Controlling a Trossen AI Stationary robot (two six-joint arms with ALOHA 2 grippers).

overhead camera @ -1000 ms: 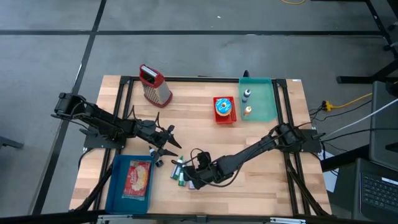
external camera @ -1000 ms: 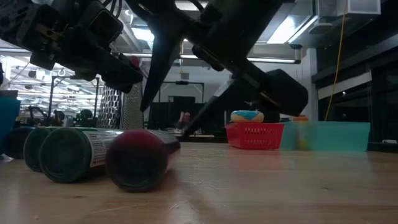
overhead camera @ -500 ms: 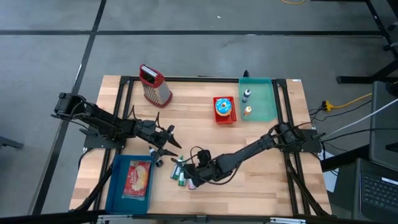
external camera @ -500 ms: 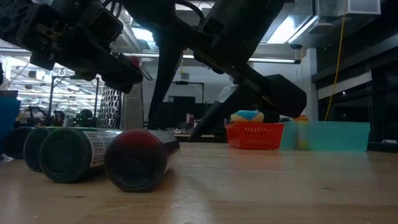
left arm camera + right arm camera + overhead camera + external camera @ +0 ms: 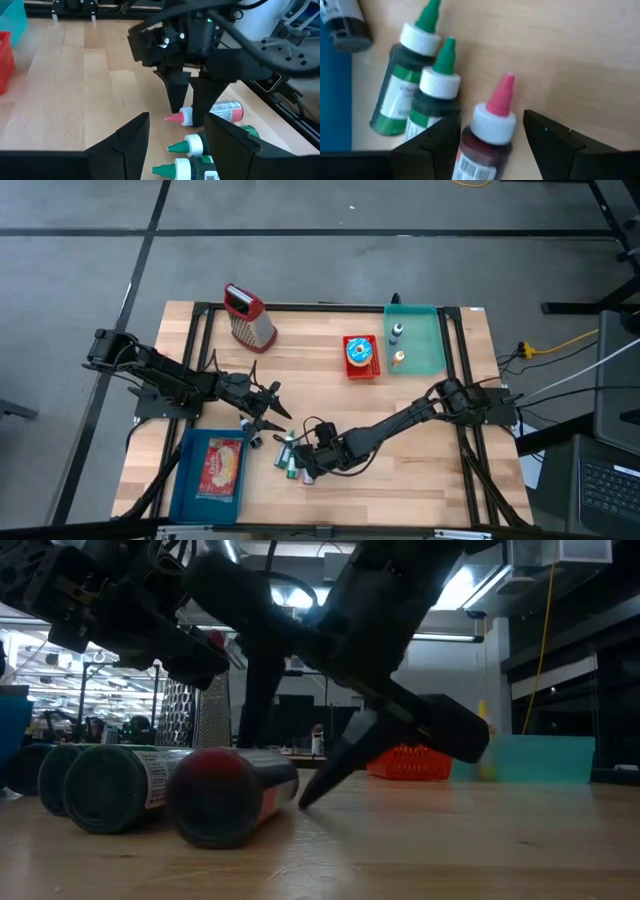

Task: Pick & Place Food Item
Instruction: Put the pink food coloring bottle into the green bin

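Three squeeze bottles lie on their sides on the wooden table near its front edge: a red-tipped one (image 5: 490, 125) and two green-tipped ones (image 5: 427, 85). My right gripper (image 5: 491, 116) points steeply down over the red-tipped bottle, open. Its fingers stand on either side of that bottle's white cap (image 5: 186, 116), close to the table, and I cannot tell whether they touch it. My left gripper (image 5: 274, 408) hovers open, to the left of the bottles and a little toward the far edge, with nothing between its fingers (image 5: 131, 140).
A blue tray (image 5: 184, 480) with a food packet lies at the front left, beside a small dark-capped bottle (image 5: 342, 22). A red basket (image 5: 349, 370) with a doughnut, a teal tray (image 5: 425, 355) with small bottles and a grater (image 5: 250, 318) stand toward the far edge.
My right gripper has sunk toward the red-tipped bottle, and its fingers now reach down to the table on either side of the bottle's cap. The bottles have stayed where they were.
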